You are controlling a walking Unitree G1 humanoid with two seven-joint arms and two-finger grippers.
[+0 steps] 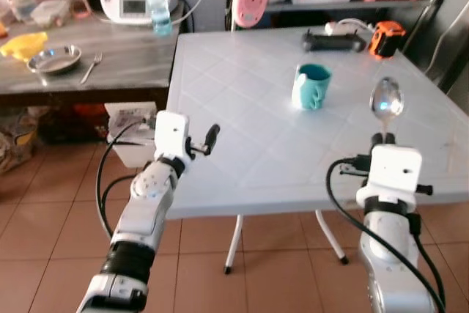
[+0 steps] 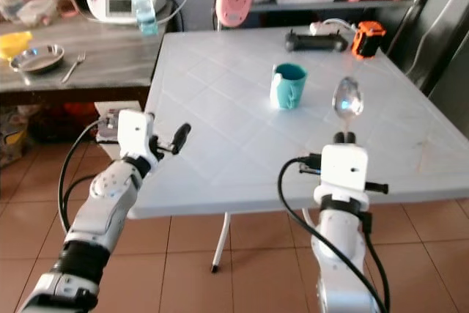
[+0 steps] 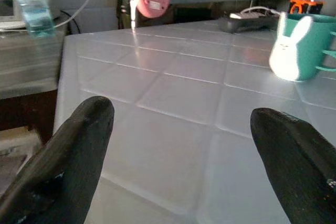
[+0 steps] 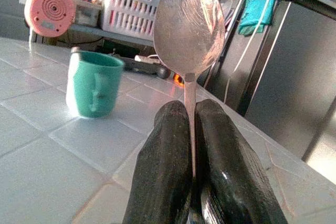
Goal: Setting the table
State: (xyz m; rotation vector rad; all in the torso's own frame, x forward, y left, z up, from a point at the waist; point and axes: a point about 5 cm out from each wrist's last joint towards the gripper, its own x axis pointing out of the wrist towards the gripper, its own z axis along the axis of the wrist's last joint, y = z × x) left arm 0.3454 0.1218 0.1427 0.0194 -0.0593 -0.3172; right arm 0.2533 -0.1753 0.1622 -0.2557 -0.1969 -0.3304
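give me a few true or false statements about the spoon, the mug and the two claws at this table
1. The right claw is shut on a spoon held bowl-up. True.
2. The left claw grips a fork. False: its fingers are open with nothing between them, near the white table's left edge.
3. The teal mug stands upright on the white table. True.
4. The mug lies tipped on the dark wooden side table. False: that table holds a metal bowl and a fork; the mug is on the white table.
5. The spoon rests flat beside the mug. False: it is held above the table, apart from the mug.
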